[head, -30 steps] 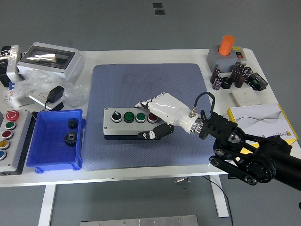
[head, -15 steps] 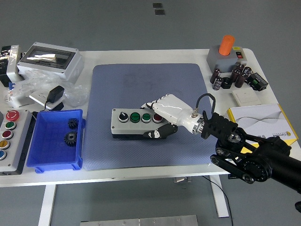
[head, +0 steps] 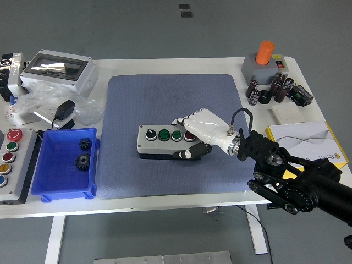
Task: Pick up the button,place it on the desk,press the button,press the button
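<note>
A grey button box [head: 162,141] with a black knob, two green buttons and a red button lies on the blue mat [head: 176,104], near its middle. My right hand [head: 191,137], white with a black arm, is opening at the box's right end: fingers over the top, thumb against the front side. The red button is partly covered by the fingers. The left arm is out of view.
A blue bin [head: 66,163] with two gears stands at the left. A second button panel [head: 11,159] lies at the far left edge. A grey enclosure [head: 59,70] sits back left. An orange-topped switch [head: 264,61], capacitors [head: 267,89] and a yellow-edged booklet [head: 306,140] are at the right.
My right hand has carried the button box to the right across the mat, about thirty pixels, and is now loosening its grasp.
</note>
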`<state>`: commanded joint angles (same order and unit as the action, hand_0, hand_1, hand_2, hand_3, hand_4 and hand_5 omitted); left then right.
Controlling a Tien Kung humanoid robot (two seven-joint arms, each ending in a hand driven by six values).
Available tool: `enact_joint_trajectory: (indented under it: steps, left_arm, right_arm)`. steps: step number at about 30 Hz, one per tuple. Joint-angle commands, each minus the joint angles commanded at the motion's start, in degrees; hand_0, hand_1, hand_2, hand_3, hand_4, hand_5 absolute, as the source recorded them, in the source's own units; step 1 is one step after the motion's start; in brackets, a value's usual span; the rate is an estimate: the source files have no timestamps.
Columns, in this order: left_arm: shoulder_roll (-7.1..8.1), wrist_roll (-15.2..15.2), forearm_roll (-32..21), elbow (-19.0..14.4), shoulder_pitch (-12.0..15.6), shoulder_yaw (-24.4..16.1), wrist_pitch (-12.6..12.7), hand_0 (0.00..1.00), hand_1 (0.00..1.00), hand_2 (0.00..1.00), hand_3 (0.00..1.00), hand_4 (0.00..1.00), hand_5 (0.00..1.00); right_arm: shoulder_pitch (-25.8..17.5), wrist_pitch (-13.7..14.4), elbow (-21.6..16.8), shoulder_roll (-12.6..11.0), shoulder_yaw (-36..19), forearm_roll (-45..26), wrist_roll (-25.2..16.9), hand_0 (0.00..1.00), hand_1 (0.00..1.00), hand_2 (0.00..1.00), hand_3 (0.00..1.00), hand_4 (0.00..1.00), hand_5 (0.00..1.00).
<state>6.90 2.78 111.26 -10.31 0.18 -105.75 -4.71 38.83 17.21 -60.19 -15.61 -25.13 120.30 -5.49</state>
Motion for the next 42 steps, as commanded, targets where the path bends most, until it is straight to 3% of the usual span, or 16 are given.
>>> enact_joint_trajectory:
  steps: [3, 4, 9, 10, 19, 23, 29, 33, 34, 39, 40, 42]
  left_arm:
    - [0.01, 0.0, 0.0, 0.0, 0.0, 0.0, 0.0, 0.726, 0.730, 0.659, 0.662, 0.734, 0.416]
    - [0.01, 0.0, 0.0, 0.0, 0.0, 0.0, 0.0, 0.726, 0.730, 0.659, 0.662, 0.734, 0.416]
    - [0.02, -0.1, 0.0, 0.0, 0.0, 0.0, -0.1, 0.726, 0.730, 0.659, 0.662, 0.734, 0.416]
    - [0.02, -0.1, 0.0, 0.0, 0.0, -0.1, -0.1, 0.726, 0.730, 0.659, 0.661, 0.733, 0.416]
    - [-0.06, -0.2, -0.1, 0.0, 0.0, 0.0, -0.3, 0.726, 0.730, 0.658, 0.661, 0.732, 0.414]
    - [-0.15, -0.3, -0.3, 0.0, 0.1, 0.0, -0.3, 0.726, 0.730, 0.658, 0.661, 0.732, 0.414]
    - [-0.21, -0.4, -0.3, 0.0, 0.3, -0.1, -0.2, 0.725, 0.730, 0.657, 0.661, 0.732, 0.413]
    - [-0.23, -0.5, -0.3, 0.0, 0.3, -0.2, -0.3, 0.725, 0.730, 0.657, 0.661, 0.732, 0.413]
    - [-0.24, -0.5, -0.3, 0.0, 0.3, -0.2, -0.3, 0.725, 0.730, 0.656, 0.661, 0.730, 0.412]
    - [-0.24, -0.8, -0.3, 0.0, 0.3, -0.3, -0.2, 0.725, 0.730, 0.656, 0.661, 0.730, 0.412]
    - [-0.24, -0.9, -0.4, 0.0, 0.3, -0.3, -0.1, 0.725, 0.730, 0.655, 0.661, 0.731, 0.417]
    - [-0.23, -1.1, -0.5, 0.0, 0.3, -0.3, -0.1, 0.725, 0.730, 0.655, 0.661, 0.731, 0.417]
  right_arm:
    - [0.0, -0.1, -0.1, 0.0, -0.2, 0.4, 0.2, 0.451, 0.669, 0.694, 0.684, 0.845, 0.345]
    - [0.0, -0.2, -0.2, 0.0, -0.2, 0.4, 0.2, 0.490, 0.743, 0.821, 0.960, 0.998, 0.516]
    - [-0.1, -0.6, -0.2, -0.1, -0.2, 0.9, 0.5, 0.490, 0.743, 0.821, 0.960, 0.998, 0.516]
    - [-0.1, -0.7, -0.2, -0.1, -0.2, 0.9, 0.6, 0.512, 0.793, 0.947, 0.998, 0.998, 0.537]
    - [-0.6, -2.2, -2.3, -1.1, -0.7, -2.7, 0.4, 0.519, 0.799, 0.998, 0.998, 0.998, 0.521]
    - [-1.7, -2.4, -6.6, -3.4, -3.4, -7.5, -0.3, 0.515, 0.802, 0.998, 0.998, 0.998, 0.517]
    - [-3.1, 2.5, -15.0, -8.2, -10.6, -3.7, -0.4, 0.509, 0.797, 0.998, 0.998, 0.998, 0.513]
    - [-3.5, 0.9, -20.2, -10.9, -13.3, -2.0, -1.5, 0.509, 0.797, 0.998, 0.998, 0.998, 0.513]
    - [-3.5, 0.1, -21.2, -11.3, -13.3, -2.2, -1.9, 0.297, 0.392, 0.352, 0.916, 0.611, 0.173]
    - [-2.9, -5.5, -23.2, -12.1, -10.2, -0.1, -0.8, 0.297, 0.392, 0.352, 0.916, 0.611, 0.173]
    - [-2.8, -6.1, -23.2, -12.0, -9.7, 0.3, -0.6, 0.224, 0.267, 0.242, 0.751, 0.376, 0.128]
    - [-2.6, -7.1, -23.2, -12.0, -8.6, 1.3, -0.1, 0.224, 0.267, 0.242, 0.751, 0.376, 0.128]
